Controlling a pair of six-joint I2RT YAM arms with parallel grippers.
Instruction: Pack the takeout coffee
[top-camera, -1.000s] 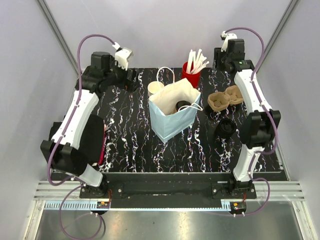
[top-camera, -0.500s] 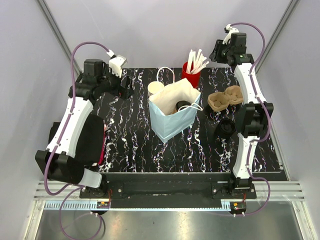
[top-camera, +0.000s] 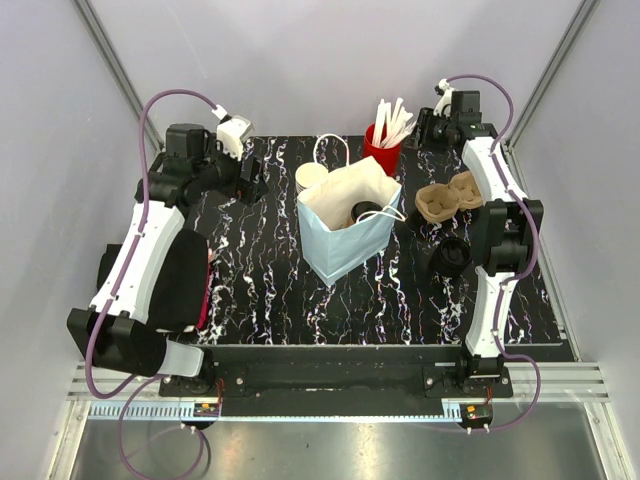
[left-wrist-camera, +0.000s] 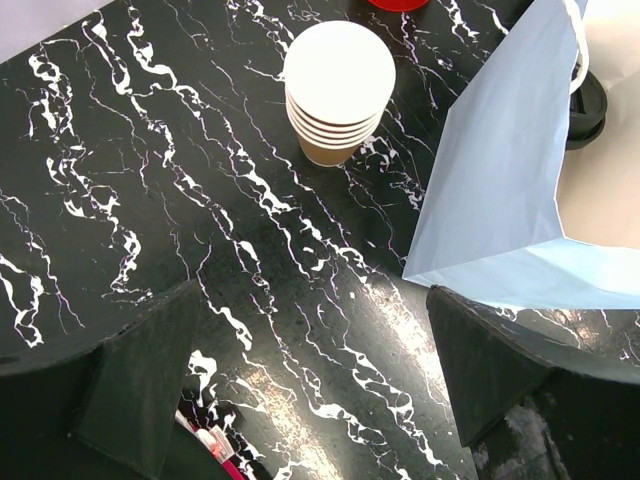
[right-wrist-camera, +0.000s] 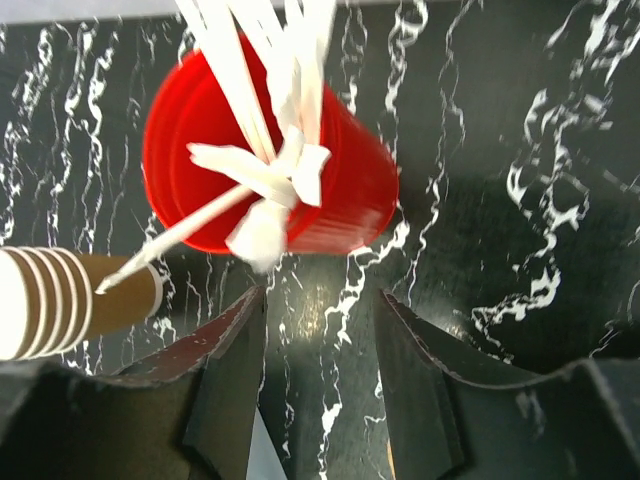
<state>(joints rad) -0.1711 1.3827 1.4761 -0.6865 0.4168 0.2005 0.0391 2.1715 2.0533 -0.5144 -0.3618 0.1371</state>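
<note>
While left tool (left-wrist-camera: 315, 372) gapes empty near cup stack (left-wrist-camera: 338, 90), right tool (right-wrist-camera: 320, 330) — half-parted, empty — faces red cup (right-wrist-camera: 358, 188)

The left arm (top-camera: 140, 250) and right arm (top-camera: 492, 170) carry white moulded link shells and black joint housings. A purple cable (top-camera: 180, 93) loops along each arm to its black base (top-camera: 195, 378). The left gripper (left-wrist-camera: 310, 300) has matte black, wedge-shaped fingers (left-wrist-camera: 140, 390).
</note>
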